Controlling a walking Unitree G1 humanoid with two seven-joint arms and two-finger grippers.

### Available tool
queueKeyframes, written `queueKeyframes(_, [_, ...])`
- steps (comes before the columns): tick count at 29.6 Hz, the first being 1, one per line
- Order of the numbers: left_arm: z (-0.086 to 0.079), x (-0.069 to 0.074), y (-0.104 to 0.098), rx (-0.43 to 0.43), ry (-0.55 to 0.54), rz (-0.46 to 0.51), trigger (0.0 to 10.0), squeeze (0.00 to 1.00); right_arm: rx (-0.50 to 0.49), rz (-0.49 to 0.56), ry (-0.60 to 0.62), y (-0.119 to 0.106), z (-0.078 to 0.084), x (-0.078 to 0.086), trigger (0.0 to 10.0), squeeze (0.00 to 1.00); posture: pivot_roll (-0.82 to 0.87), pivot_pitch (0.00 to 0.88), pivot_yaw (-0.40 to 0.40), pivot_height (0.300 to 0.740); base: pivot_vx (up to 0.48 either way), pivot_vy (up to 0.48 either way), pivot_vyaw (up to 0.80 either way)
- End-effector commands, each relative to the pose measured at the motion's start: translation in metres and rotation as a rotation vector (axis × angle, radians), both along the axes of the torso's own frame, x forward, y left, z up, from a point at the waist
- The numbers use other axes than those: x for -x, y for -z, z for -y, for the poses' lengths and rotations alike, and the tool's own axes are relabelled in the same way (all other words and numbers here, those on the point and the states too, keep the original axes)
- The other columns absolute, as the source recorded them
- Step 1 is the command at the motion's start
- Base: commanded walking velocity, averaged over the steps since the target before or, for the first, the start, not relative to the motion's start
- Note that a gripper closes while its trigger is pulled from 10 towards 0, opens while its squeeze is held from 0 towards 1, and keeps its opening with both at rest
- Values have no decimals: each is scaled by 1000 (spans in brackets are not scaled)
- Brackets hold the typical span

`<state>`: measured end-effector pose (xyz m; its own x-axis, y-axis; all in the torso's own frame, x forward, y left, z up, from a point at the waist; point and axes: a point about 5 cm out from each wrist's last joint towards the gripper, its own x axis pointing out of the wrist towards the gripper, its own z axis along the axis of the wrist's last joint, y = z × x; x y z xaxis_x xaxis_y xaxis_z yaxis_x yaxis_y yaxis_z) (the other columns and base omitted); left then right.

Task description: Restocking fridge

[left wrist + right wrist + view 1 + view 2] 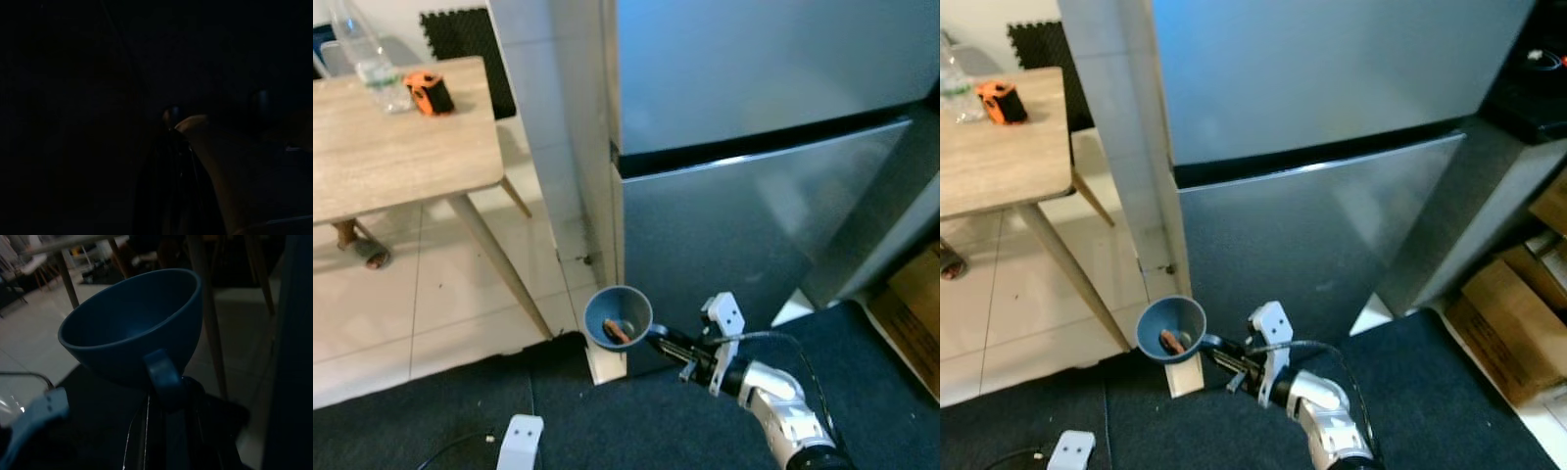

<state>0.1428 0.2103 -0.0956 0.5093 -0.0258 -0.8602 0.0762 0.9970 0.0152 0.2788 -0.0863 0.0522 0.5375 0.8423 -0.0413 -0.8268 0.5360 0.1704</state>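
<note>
A blue cup [618, 317] with a small orange-red piece [617, 332] lying inside hangs low in front of the grey fridge [754, 196]. My right gripper [658, 341] is shut on the blue cup's handle [161, 377], holding the cup upright just left of the fridge's lower door [1312, 245]. Both fridge doors are closed. The left arm hangs idle; a white part of it [520, 441] shows at the lower edge, and its wrist view is nearly black.
A wooden table [391, 147] stands at the left with a clear bottle [367, 54] and an orange-black object [430, 93]. A white tiled pillar [563, 147] flanks the fridge. Cardboard boxes [1518, 313] sit at the right. A person's sandalled foot [362, 250] rests under the table.
</note>
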Motion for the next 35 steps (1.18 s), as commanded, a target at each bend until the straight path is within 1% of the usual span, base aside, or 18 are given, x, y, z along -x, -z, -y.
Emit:
queueKeyframes(1, [1,3,1,0,18,-14,10000,0,6,-6,-4,2,2,3,10000,0,-44,57,-10,740,244,0,0])
queueKeyframes(4, [1,3,1,-1,23,-14,10000,0,5,-6,-5,2,2,3,10000,0,-44,54,-9,740,242,0,0])
queueKeyframes(11, [1,2,1,-5,28,-11,10000,0,6,-4,-8,2,1,3,10000,0,-43,51,-8,740,0,0,0])
queueKeyframes(17, [3,1,1,16,36,-10,10000,0,6,-5,-9,1,1,3,10000,0,-43,51,-8,740,0,0,0])
queueKeyframes(18, [5,2,1,19,55,-21,10000,0,4,-5,-9,1,1,3,10000,0,-43,51,-8,740,0,-461,0])
queueKeyframes(21, [6,3,2,21,60,-24,10000,0,3,-6,-9,1,1,3,10000,0,-43,51,-8,740,0,-464,0])
queueKeyframes(23, [6,3,2,23,44,-18,10000,0,2,-6,-10,1,0,3,10000,0,-42,53,-7,740,0,-441,0])
queueKeyframes(28, [3,1,1,11,2,-6,10000,0,-1,-6,-12,1,0,3,10000,0,-42,55,-7,740,0,0,0])
queueKeyframes(31, [0,-3,-1,7,-23,10,10000,0,-1,-6,-13,1,0,3,10000,0,-42,55,-7,740,0,0,0])
queueKeyframes(33, [-6,-12,-6,6,-60,47,10000,0,-1,-7,-14,1,0,4,10000,0,-42,55,-7,740,0,0,0])
queueKeyframes(35, [-12,-28,-14,4,-101,107,10000,0,1,-8,-16,1,0,4,10000,0,-42,55,-7,740,0,0,0])
